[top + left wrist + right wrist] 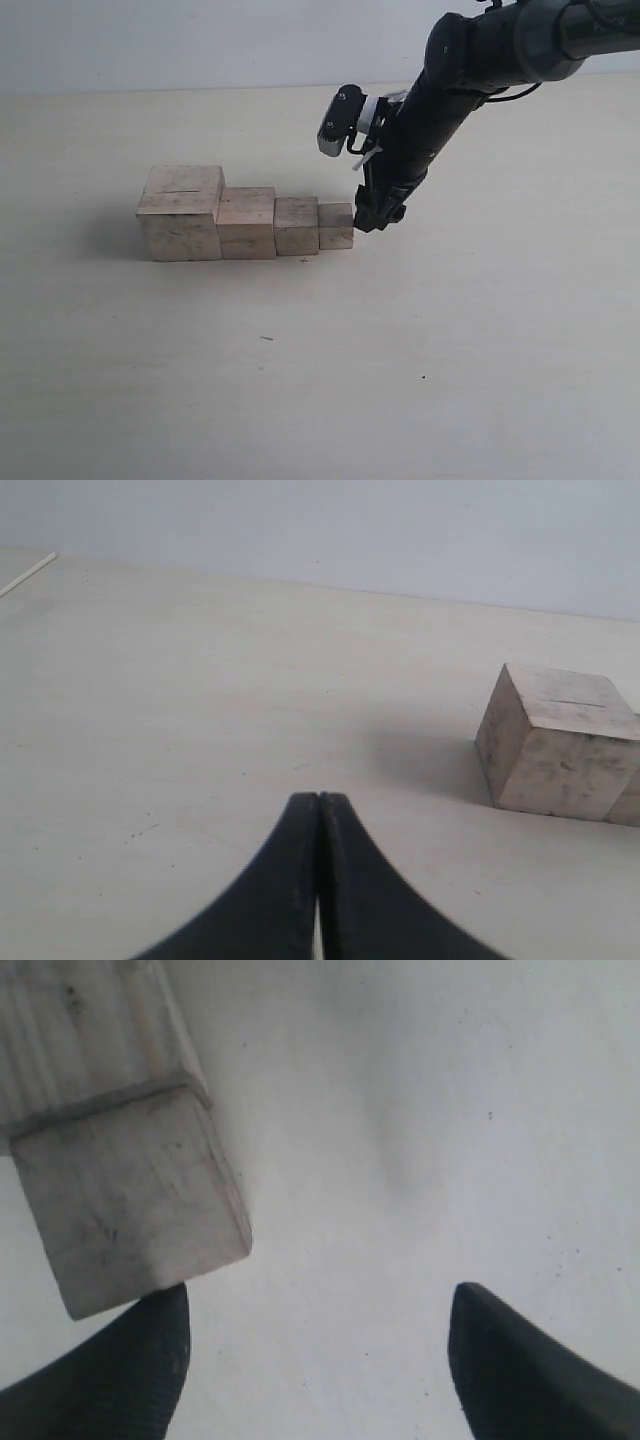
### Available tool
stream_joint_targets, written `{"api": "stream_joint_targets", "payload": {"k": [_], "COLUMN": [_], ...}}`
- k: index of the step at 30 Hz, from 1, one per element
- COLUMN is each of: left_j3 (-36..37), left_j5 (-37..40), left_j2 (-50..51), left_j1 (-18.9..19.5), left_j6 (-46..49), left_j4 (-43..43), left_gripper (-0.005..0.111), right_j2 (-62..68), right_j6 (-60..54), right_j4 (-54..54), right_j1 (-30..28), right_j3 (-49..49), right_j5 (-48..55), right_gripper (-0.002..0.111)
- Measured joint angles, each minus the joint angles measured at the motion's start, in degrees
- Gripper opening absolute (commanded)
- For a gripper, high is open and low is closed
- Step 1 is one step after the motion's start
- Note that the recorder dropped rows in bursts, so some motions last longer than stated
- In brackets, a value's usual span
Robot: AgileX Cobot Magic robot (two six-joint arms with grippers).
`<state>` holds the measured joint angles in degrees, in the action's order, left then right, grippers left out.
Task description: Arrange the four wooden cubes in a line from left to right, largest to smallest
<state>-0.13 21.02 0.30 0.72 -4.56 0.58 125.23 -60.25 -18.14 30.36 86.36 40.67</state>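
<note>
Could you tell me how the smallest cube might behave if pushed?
The smallest cube looks like stiff, solid wood, so it should not deform. Its flat faces and squat shape suggest it would slide rather than roll or tip. It seems to sit against its bigger neighbour, so a push from the open right tool would probably move both.

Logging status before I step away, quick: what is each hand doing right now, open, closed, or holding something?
Left hand: closed, holding nothing.
Right hand: open, empty, beside the smallest cube.
</note>
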Motion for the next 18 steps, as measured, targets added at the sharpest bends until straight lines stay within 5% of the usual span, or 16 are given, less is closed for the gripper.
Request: {"api": "stream_joint_targets", "payload": {"k": [11, 18], "left_j3": [0.0, 0.0], "left_j5": [0.0, 0.0], "left_j2": [0.0, 0.0], "left_j1": [0.0, 0.0], "left_j6": [0.0, 0.0], "left_j4": [0.0, 0.0], "left_gripper": [0.0, 0.0], "right_j2": [-0.36, -4.24], "right_j6": [7.3, 35.51], "right_j4": [6.01, 13.19], "right_j1": [0.03, 0.03], "right_j3": [0.0, 0.0], "right_j5": [1.57, 12.82], "right_gripper": [0.067, 0.029]}}
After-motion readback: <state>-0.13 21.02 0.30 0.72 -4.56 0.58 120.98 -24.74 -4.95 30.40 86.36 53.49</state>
